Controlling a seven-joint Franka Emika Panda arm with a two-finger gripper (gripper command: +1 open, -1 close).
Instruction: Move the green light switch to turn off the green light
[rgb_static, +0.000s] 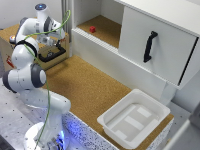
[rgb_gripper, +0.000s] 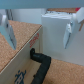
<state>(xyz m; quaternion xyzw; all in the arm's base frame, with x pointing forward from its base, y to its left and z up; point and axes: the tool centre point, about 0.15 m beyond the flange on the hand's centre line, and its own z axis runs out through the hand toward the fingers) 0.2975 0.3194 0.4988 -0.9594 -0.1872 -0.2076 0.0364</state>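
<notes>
**Item record: arm at the far corner box, pincer spread**

The pincer (rgb_gripper: 39, 27) is standing wide open in the wrist view, one finger (rgb_gripper: 8, 30) and the other (rgb_gripper: 70, 29) well apart, nothing lying between them. Beneath it a cork-topped box (rgb_gripper: 20, 47) is showing, with a black handle (rgb_gripper: 41, 62) curving down its pale side.

In the exterior view the white arm (rgb_static: 30, 60) is rising from its base at the exterior view's left and reaching back toward a wooden box (rgb_static: 50, 52) at the far corner, where a black-framed part (rgb_static: 51, 51) is sitting just under the wrist. A green cable (rgb_static: 50, 75) is trailing along the arm.

The green light switch: cannot tell where it is lying; neither view is showing it clearly.

Cork worktop (rgb_static: 95, 87) is running through the middle. A white cabinet (rgb_static: 155, 42) is standing at the exterior view's right, with a black door handle (rgb_static: 149, 46). A small red block (rgb_static: 92, 29) is resting on the recessed shelf (rgb_static: 107, 30). A white tray (rgb_static: 134, 117) is sitting at the near edge.
</notes>
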